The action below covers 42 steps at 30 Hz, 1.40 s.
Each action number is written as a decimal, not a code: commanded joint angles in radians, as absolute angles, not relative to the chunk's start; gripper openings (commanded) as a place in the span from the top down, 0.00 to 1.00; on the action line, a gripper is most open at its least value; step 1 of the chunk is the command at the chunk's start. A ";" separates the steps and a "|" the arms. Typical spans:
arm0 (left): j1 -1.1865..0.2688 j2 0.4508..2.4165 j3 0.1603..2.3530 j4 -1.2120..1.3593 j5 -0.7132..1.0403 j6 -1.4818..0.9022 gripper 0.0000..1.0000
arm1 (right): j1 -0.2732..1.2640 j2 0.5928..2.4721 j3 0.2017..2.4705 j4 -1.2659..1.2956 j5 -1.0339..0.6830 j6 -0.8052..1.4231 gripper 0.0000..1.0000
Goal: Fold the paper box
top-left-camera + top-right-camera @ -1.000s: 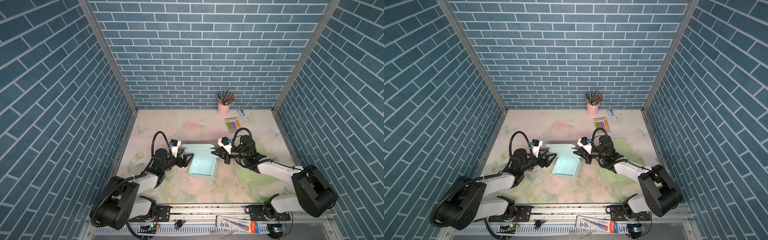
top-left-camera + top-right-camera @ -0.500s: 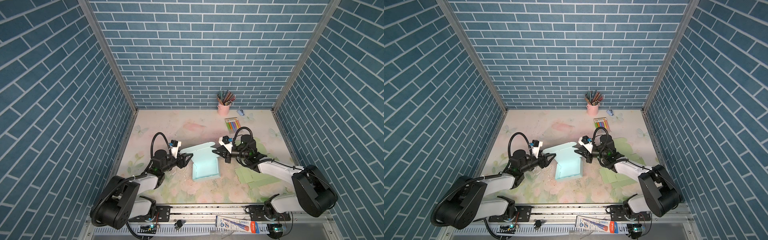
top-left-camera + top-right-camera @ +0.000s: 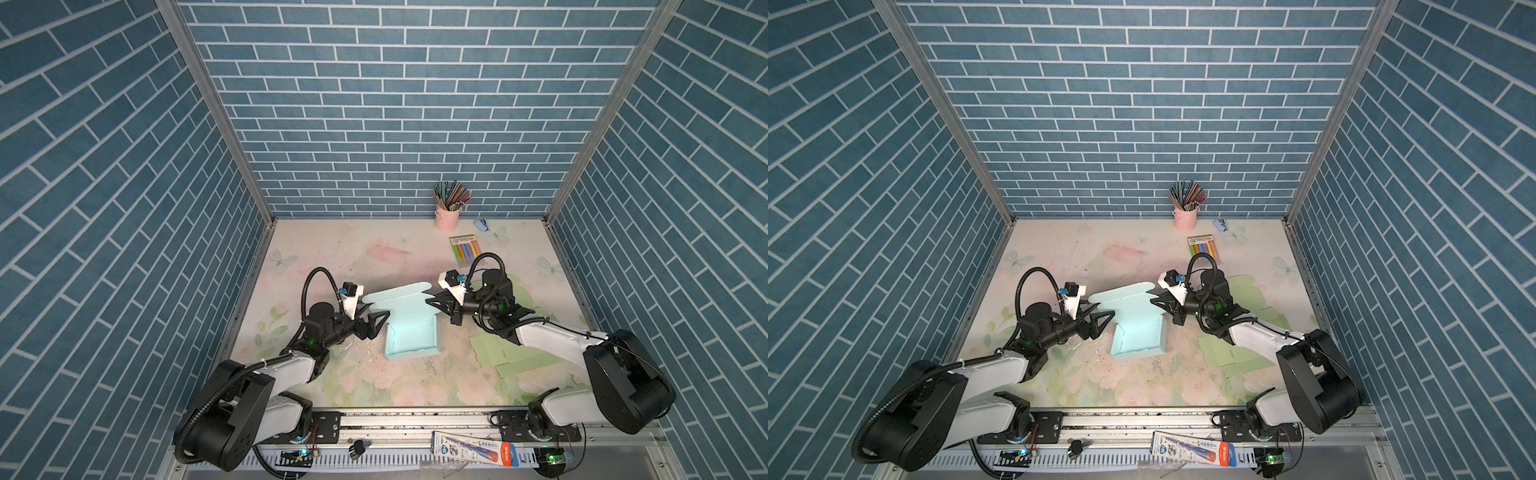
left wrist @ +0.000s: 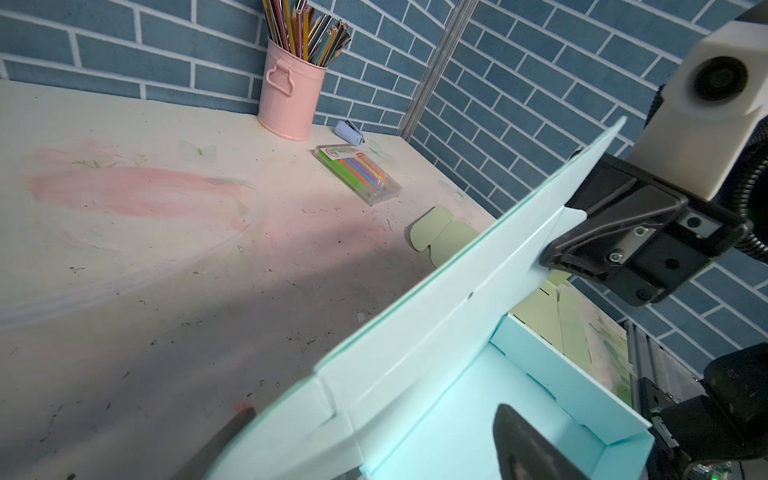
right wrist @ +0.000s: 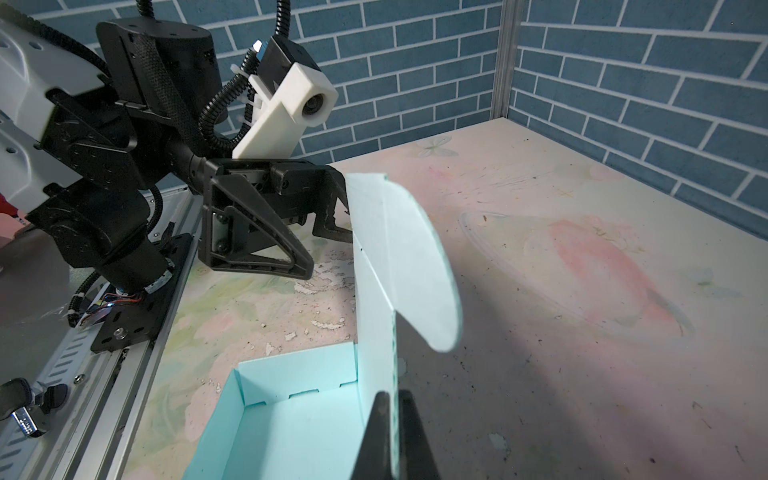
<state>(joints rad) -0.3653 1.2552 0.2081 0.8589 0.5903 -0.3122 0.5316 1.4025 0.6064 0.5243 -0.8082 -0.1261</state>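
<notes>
Against a second ago, the light-blue paper box (image 3: 411,338) sits squarer on the floral tabletop (image 3: 332,249) between the arms, and its rounded lid flap (image 3: 399,296) still stands raised; the right gripper (image 3: 432,301) is clenched on that flap's edge, while the left gripper (image 3: 376,316) is spread wide astride the flap's other end, clamping nothing; closing the lid looks like the step in hand; counted: one box, two grippers, one pink pencil tin (image 3: 447,216), one clear marker pack (image 3: 466,249), one pile of flat green card blanks (image 3: 511,353), its sheets uncountable.
</notes>
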 commanded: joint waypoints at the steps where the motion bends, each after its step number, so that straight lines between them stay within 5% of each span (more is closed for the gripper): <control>1: -0.374 1.288 0.227 0.887 0.625 -0.299 0.15 | 0.526 1.391 0.616 0.528 -0.808 -0.099 0.98; 8: -0.398 1.278 0.219 0.890 0.621 -0.296 0.37 | 0.521 1.397 0.618 0.529 -0.796 -0.091 0.99; 15: -0.409 1.205 0.198 0.809 0.580 -0.281 0.71 | 0.519 1.391 0.614 0.531 -0.748 -0.090 0.99; 23: -0.427 1.106 0.179 0.704 0.527 -0.266 0.81 | 0.517 1.376 0.603 0.552 -0.732 -0.078 0.99; 34: -0.484 1.164 0.204 0.682 0.474 -0.258 0.80 | 0.516 1.356 0.590 0.563 -0.686 -0.070 0.99; 42: -0.496 1.092 0.222 0.641 0.448 -0.254 0.94 | 0.516 1.364 0.595 0.549 -0.662 -0.079 0.98</control>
<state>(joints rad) -0.4896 1.1202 0.1982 0.6533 0.4709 -0.2722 0.5167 1.3811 0.5983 0.5327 -0.6846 -0.0994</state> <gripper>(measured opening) 0.069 0.052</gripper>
